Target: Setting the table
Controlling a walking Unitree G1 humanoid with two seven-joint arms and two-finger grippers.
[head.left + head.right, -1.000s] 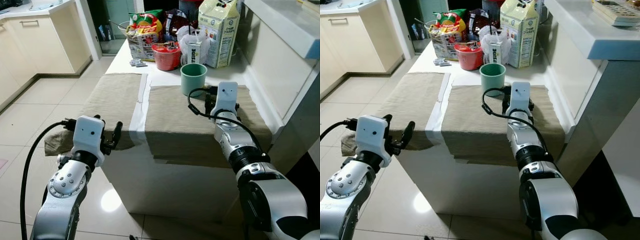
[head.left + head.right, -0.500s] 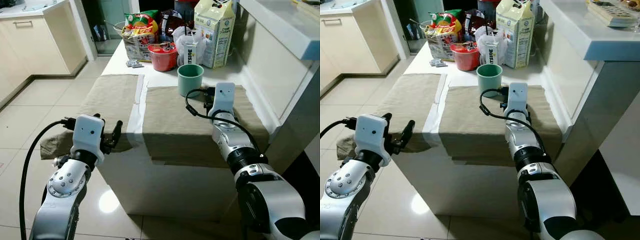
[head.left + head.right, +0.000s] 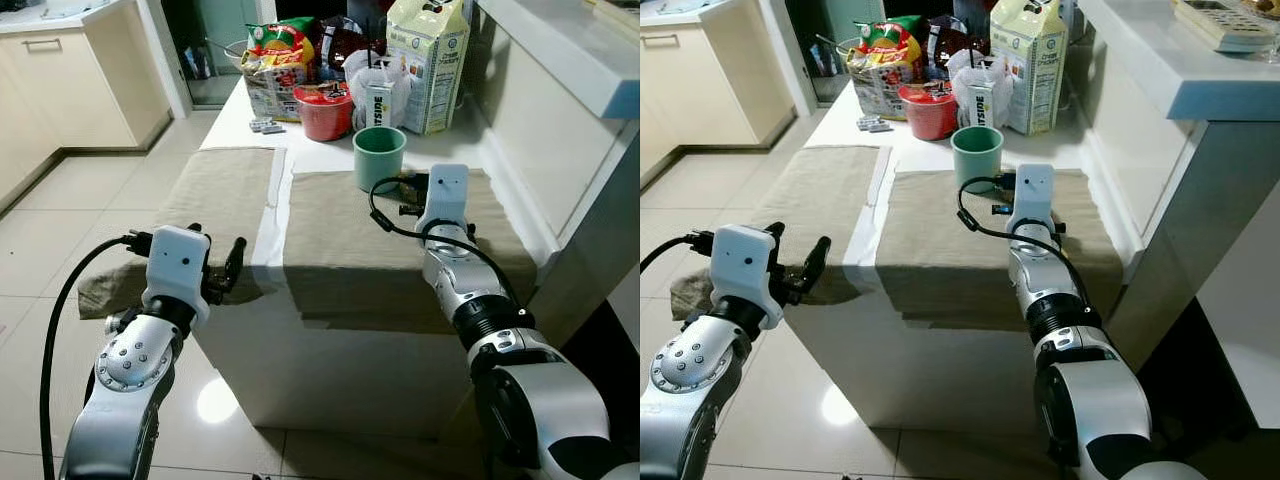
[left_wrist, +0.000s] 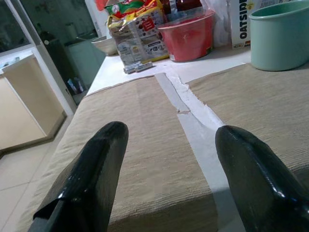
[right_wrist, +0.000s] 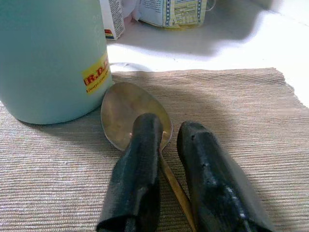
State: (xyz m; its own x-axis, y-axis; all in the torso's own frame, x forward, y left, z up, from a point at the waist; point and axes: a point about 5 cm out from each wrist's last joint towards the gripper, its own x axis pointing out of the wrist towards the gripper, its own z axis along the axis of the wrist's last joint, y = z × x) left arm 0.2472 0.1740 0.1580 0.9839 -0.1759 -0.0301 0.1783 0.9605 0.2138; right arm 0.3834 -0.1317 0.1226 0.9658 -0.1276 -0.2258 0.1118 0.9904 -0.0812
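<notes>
I am in a home kitchen. Cream cupboards [image 3: 70,80] with a metal handle stand along one wall, and the floor [image 3: 60,240] is shiny pale tile. The white table [image 3: 300,155] before me has two brown cloth mats [image 3: 225,195] on it. At its far end sit a milk carton [image 3: 432,60], a red bowl [image 3: 325,112], snack bags [image 3: 285,45] and a green cup [image 3: 380,155].
</notes>
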